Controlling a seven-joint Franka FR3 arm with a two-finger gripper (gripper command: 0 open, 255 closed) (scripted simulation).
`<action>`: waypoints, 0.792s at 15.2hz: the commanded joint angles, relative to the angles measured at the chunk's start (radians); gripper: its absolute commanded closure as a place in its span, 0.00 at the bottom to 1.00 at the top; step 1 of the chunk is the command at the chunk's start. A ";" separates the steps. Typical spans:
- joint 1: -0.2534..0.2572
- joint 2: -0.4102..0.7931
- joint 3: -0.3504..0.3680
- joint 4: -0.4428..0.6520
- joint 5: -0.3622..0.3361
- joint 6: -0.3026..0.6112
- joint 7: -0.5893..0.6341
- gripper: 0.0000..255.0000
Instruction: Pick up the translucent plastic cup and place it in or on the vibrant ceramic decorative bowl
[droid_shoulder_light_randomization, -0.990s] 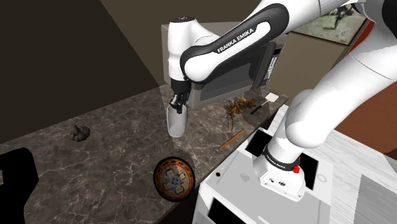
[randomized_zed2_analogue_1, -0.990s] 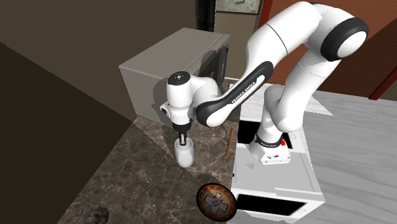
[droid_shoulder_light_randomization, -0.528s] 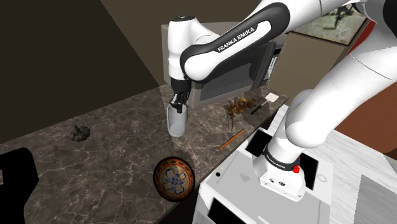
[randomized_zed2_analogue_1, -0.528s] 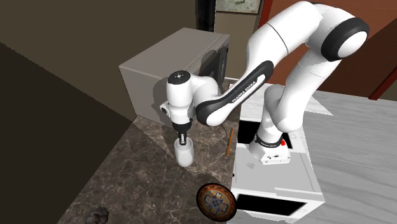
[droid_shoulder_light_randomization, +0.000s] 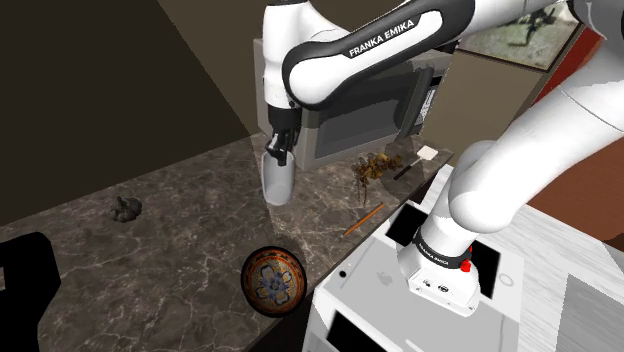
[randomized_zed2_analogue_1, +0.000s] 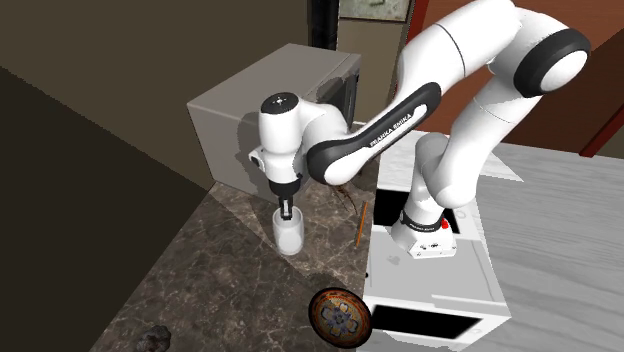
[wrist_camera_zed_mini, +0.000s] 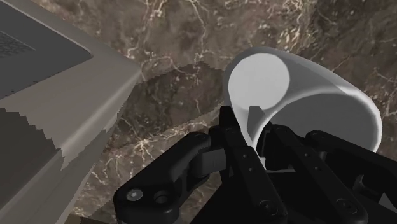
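Pinching one side of the plain white open-topped cup (droid_shoulder_light_randomization: 276, 184), the all-black two-finger gripper (droid_shoulder_light_randomization: 277, 152) is clenched on the rim. The wrist view shows why the hold looks as it does: one finger (wrist_camera_zed_mini: 236, 137) sits outside the wall and the other inside the mouth. The thin wall is trapped between them, so the cup hangs below the hand rather than being squeezed around its body. In the upper middle of the shoulder view it hangs upright in front of the grey box-shaped microwave (droid_shoulder_light_randomization: 350, 125). Judging by the shadow lying apart from it on the dark veined marble counter (droid_shoulder_light_randomization: 180, 225), it appears to be off the stone. The target, a round patterned bowl with a brown-orange rim and a pale blue motif inside (droid_shoulder_light_randomization: 273, 277), sits at the lower middle of that view, just beside the corner of the white box stand (droid_shoulder_light_randomization: 385, 290) and well apart from the cup. An orange pencil (droid_shoulder_light_randomization: 364, 219) lies off to the shoulder view's right of the cup, probably not in the way. The lift looks done and the carry comes next, towards the arm's own base. With only a rim pinch, the cup could likely swing or slip if hurried.
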 joint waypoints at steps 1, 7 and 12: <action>0.001 -0.014 -0.003 0.017 0.002 -0.030 -0.004 1.00; 0.001 -0.045 -0.011 0.072 0.006 -0.117 -0.012 1.00; 0.001 -0.065 -0.017 0.124 0.007 -0.188 -0.016 1.00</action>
